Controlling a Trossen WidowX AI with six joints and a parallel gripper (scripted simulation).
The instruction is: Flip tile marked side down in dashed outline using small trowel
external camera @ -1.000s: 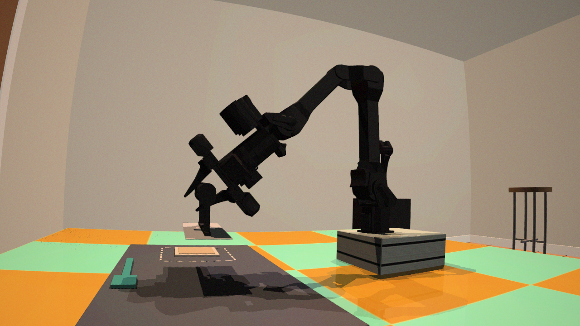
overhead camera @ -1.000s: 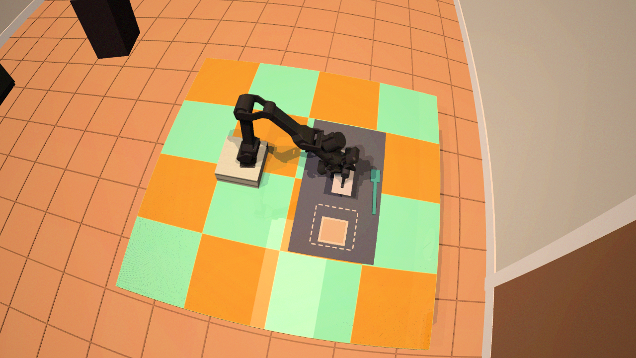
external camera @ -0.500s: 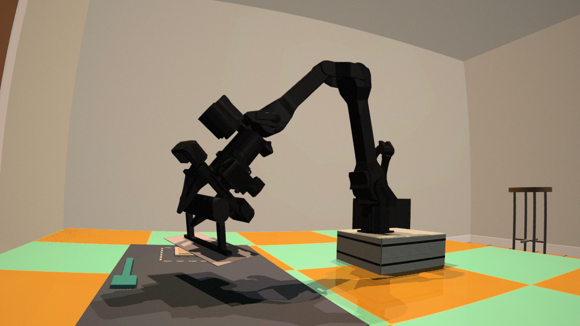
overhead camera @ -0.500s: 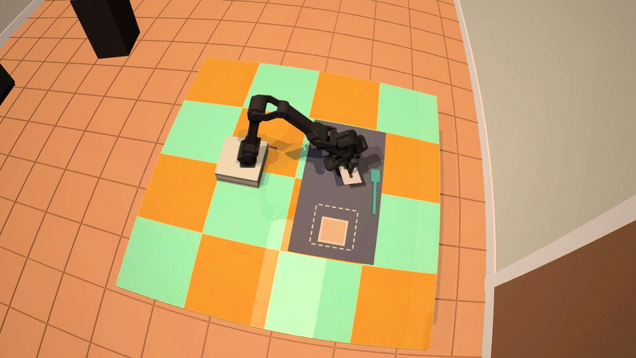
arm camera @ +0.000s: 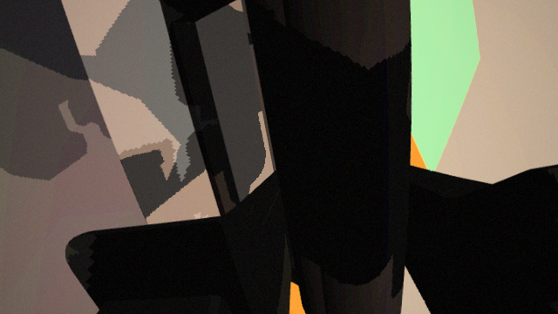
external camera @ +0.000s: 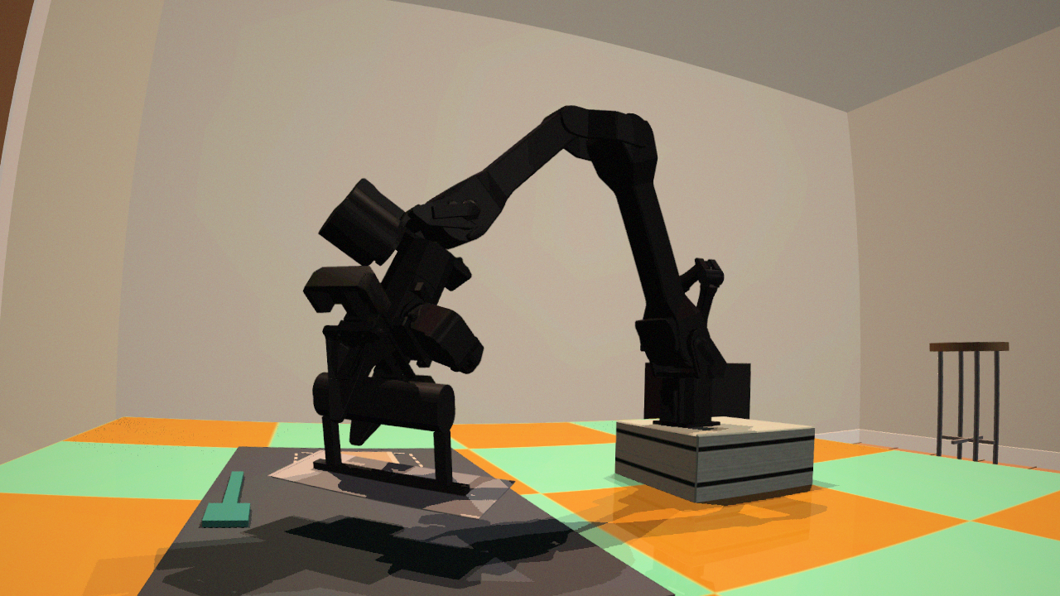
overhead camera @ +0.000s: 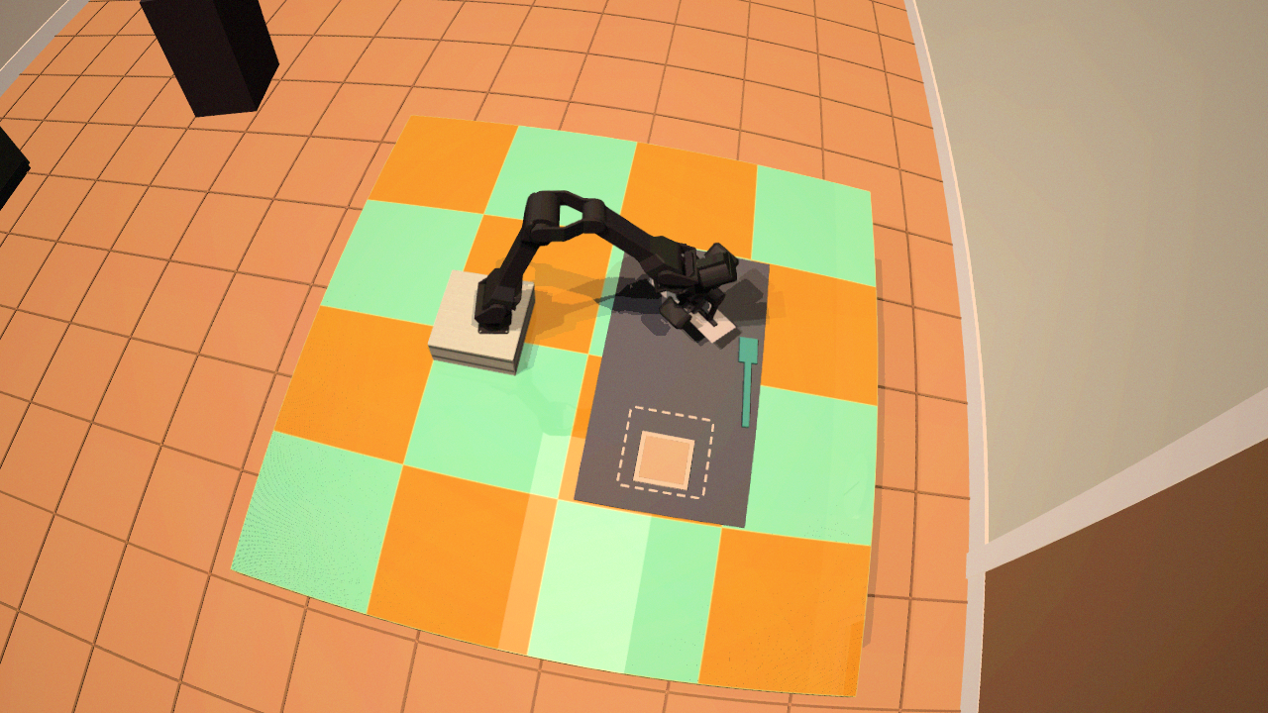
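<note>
Top view: end effector gripping trowel; tile, apart from it, prob. marked side up; flip, set-down & release left.

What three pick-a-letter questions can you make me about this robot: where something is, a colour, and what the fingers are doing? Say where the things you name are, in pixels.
1. Where is the tile?
A) On the stool
B) Inside the dashed outline
C) On the robot's base block

2. What colour is the paddle lying on the mat?
A) Teal
B) Red
C) Yellow

3. How are the fingers?
A) Open, holding nothing
B) Shut on the tile
C) Shut on the trowel

Answers:
1: B, because the tile (overhead camera: 663,459) (external camera: 382,456) lies with the dashes all around it.
2: A, because the paddle (overhead camera: 748,351) (external camera: 226,515) is blue-green along the mat's (overhead camera: 656,381) (external camera: 415,585) side.
3: C, because the fingers (external camera: 336,377) grip the black handle of the trowel (overhead camera: 716,330) (external camera: 381,400) (arm camera: 336,153).
</note>
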